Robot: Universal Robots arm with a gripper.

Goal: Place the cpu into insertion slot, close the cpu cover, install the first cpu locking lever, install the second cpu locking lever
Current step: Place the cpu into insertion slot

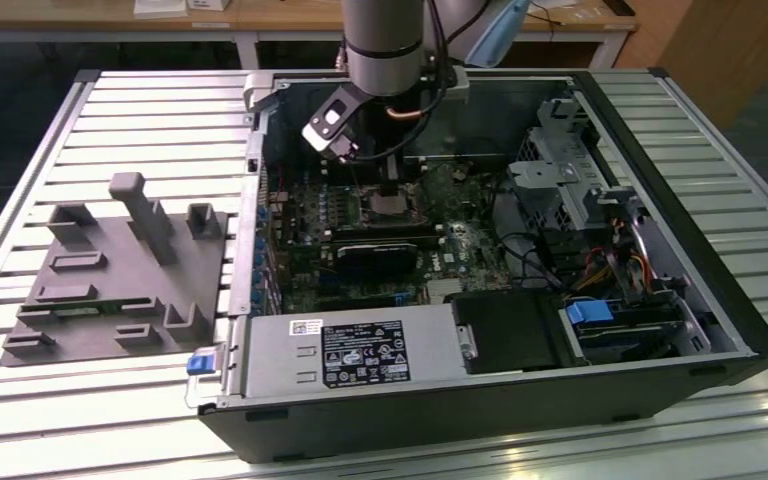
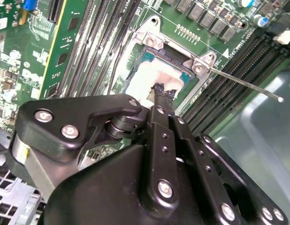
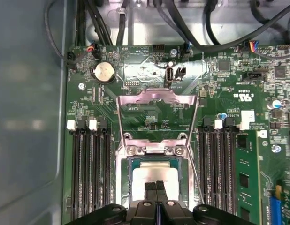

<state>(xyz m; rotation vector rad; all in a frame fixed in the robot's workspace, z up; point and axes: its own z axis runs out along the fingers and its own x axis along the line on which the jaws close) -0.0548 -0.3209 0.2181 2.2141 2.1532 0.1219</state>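
The cpu (image 3: 156, 174), a flat square chip with a pale silver top, lies in the insertion slot (image 3: 122, 185) on the green motherboard. My gripper (image 3: 156, 186) is shut, its two black fingertips pressed together with nothing between them, right over the cpu's near edge. In the second wrist view the gripper (image 2: 163, 92) sits at the edge of the cpu (image 2: 147, 77). The cpu cover (image 3: 156, 96), a thin silver frame, stands flipped open behind the slot. A thin locking lever (image 2: 248, 85) sticks out free from the slot's corner. In the exterior view the gripper (image 1: 391, 185) hangs above the cpu (image 1: 387, 205).
Long black memory slots (image 3: 91, 173) flank the socket on both sides. Black cables (image 3: 182, 23) hang beyond the board. In the exterior view the open case holds a power supply (image 1: 357, 350) and a drive cage (image 1: 571, 180). A grey fixture (image 1: 117, 270) stands at that view's left.
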